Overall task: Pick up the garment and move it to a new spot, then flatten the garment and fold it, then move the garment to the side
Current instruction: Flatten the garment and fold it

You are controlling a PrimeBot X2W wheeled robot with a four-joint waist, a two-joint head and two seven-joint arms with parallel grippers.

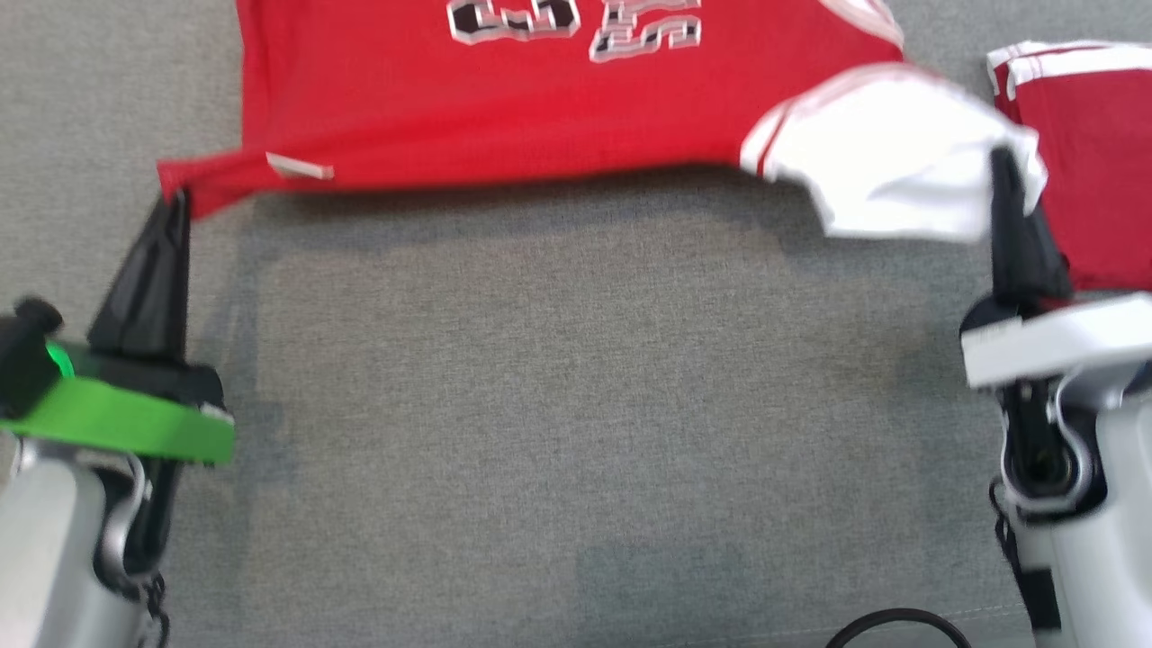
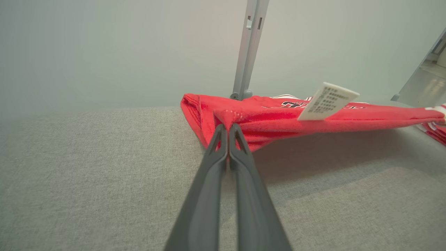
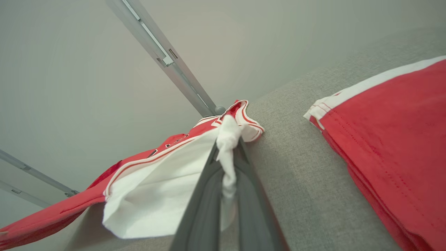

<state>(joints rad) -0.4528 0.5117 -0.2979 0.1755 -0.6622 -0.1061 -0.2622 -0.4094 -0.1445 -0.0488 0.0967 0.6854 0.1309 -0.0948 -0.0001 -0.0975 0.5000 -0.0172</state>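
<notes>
The left hand (image 1: 175, 202) reaches forward from the lower left, its two dark fingers pressed together on a red hem corner of the garment (image 1: 504, 108). The right hand (image 1: 1001, 166) rises from the lower right, pinched tight on the white sleeve (image 1: 891, 153). Between them the garment's near edge hangs stretched well above the grey worktop (image 1: 576, 405), while its far part rests on it. A folded red cloth (image 1: 1093, 162) lies beside the right hand.
</notes>
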